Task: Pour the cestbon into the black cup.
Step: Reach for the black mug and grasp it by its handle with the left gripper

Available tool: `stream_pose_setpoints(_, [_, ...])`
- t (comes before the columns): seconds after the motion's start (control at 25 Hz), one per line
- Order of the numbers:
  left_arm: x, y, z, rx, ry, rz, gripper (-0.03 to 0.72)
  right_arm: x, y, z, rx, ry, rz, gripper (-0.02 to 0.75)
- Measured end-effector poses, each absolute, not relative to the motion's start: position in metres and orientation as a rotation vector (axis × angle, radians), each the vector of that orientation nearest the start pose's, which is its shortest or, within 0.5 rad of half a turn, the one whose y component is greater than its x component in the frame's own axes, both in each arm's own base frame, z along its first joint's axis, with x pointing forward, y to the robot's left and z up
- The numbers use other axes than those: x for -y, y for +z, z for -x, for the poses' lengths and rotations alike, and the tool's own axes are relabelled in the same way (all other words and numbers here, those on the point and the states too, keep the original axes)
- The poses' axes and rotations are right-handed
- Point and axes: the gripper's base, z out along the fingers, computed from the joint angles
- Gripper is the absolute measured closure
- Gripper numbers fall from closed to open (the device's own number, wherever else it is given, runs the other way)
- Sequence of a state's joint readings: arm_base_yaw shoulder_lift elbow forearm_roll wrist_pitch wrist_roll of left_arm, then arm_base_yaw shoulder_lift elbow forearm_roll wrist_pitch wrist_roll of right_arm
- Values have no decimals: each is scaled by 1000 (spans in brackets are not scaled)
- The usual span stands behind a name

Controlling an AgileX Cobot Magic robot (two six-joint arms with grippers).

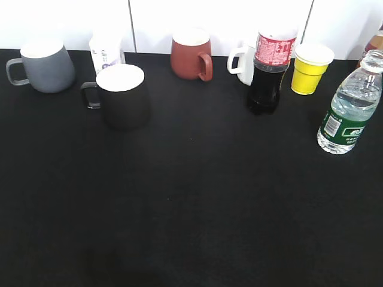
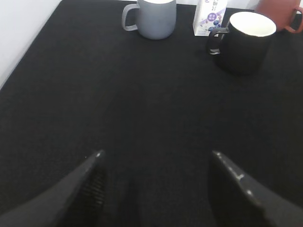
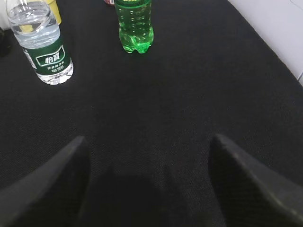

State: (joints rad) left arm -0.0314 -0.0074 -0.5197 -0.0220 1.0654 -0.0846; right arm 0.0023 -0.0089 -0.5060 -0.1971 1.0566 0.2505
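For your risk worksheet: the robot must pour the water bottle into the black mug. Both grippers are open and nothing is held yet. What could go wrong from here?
1. The water bottle stands far from the black mug, so the carry is long.
2. The cola bottle and yellow cup stand nearby and could be knocked over.
3. The grey mug and red-brown mug invite a wrong pour.

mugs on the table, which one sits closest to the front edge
The black cup with the white interior. It stands forward of the grey mug, the red-brown mug and the white mug, which line the back wall.
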Motion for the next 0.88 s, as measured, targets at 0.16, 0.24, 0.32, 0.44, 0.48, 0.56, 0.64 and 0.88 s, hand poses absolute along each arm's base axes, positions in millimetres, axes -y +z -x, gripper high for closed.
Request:
stream_pose_setpoints(0.16, [1,282,9,-2022,-100,52,181,16,280,8,-1994,-74,-259,147])
stream_pose_setpoints(0.24, [1,282,9,-2022,-100,52,198,16,280,8,-1994,-74,-259,147])
stream_pose_setpoints(0.32, [1,282,9,-2022,-100,52,220,16,280,8,-1994,-74,-259,147])
stream_pose_setpoints(0.44, [1,286,9,-1995,-101,51,228,16,280,8,-1994,-74,-259,147])
stream_pose_setpoints(0.48, [1,297,5,-1939,-100,51,230,16,280,8,-1994,-74,-259,147])
stream_pose_setpoints(0.56, [2,325,-20,-1808,-95,39,229,16,280,8,-1994,-74,-259,147])
stream_pose_setpoints(0.64, [3,340,-66,-1738,-50,-20,229,16,280,8,-1994,-74,-259,147])
stream_pose_setpoints(0.88, [10,312,-194,-1663,-82,23,229,16,280,8,-1994,-74,-259,147])
